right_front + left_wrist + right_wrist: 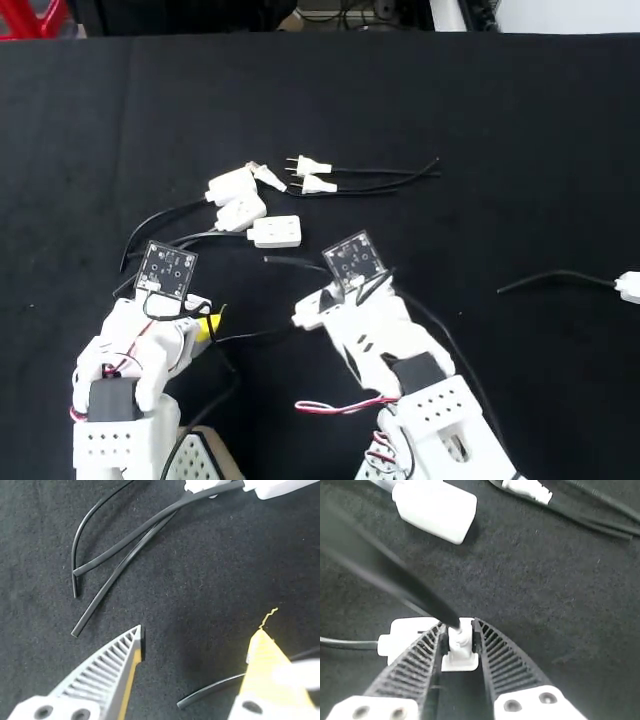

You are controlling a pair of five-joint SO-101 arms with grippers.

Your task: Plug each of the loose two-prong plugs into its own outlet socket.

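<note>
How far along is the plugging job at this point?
Done: maybe one; an angled plug lies against the farthest socket, seating unclear. In hand: the right gripper has its jaws shut on a white plug beside a nearby socket. Remaining: two loose plugs lie apart from the sockets; the left gripper hangs open over a black cable's end.

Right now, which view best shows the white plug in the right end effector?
The right wrist view: the plug sits clamped between the right end effector fingers, close up. In the high view it is a small white patch at the arm's tip. The left wrist view faces other cables.
</note>
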